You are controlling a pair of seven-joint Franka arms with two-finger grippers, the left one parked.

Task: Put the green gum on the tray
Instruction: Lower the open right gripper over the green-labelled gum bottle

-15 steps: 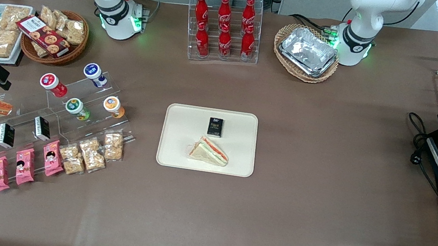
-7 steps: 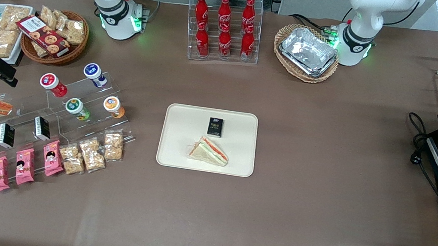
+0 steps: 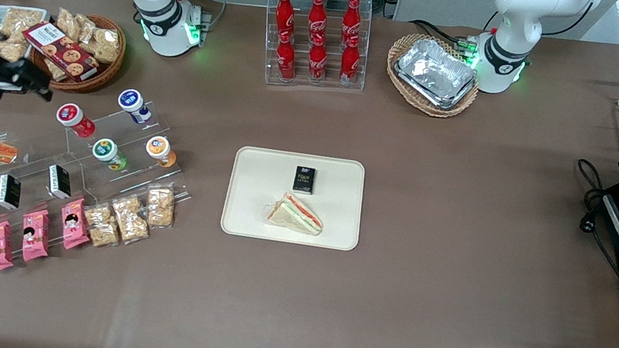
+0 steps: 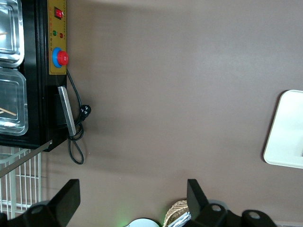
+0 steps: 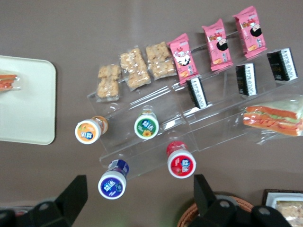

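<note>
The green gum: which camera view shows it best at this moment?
The right wrist view. It shows the green gum close, cap label facing the camera, on the clear stand between the orange-capped bottle and red-capped bottle, with the open tool above. The front view shows it smaller. The left wrist view misses it.

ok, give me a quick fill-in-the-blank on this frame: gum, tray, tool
1. The green gum sits on a clear stepped ____, not on the tray.
2. On the tray lie a black packet and a ____.
3. The tool hovers open near the ____-capped bottle, holding nothing.
4. The bottle beside the green gum, nearest the tray, has an ____ cap.

Missing words: rack; sandwich; red; orange
</note>
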